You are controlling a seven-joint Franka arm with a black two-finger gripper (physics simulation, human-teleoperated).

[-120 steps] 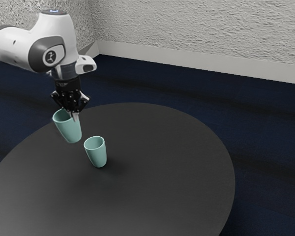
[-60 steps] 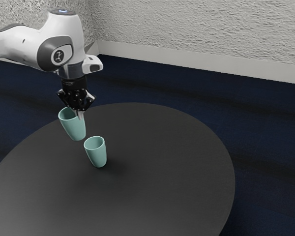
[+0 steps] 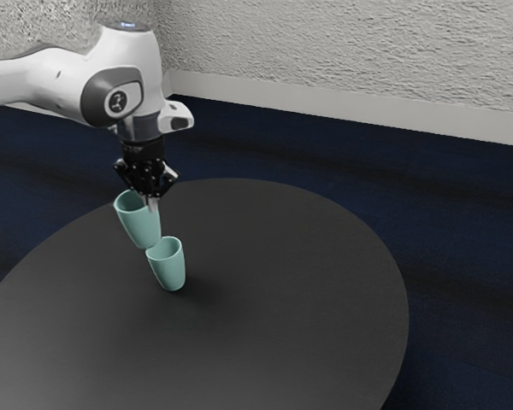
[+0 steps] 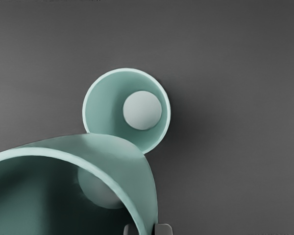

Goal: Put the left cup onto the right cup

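Dark round surface (image 3: 308, 282): left cup (image 3: 138, 220) is gripped at rim by claw (image 3: 151, 195), tilted, carried closer than second ago; base is now just beside right cup (image 3: 166, 263) rim, centring and lowering judged outstanding

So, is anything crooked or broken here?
Yes, one thing is crooked. The held cup hangs tilted in the gripper, pinched by its rim, above the table. The standing cup near it sits upright. Nothing looks spilled or broken.

Matt left cup (image 3: 138, 224), matt right cup (image 3: 167, 265), rough-textured wall (image 3: 325, 43)
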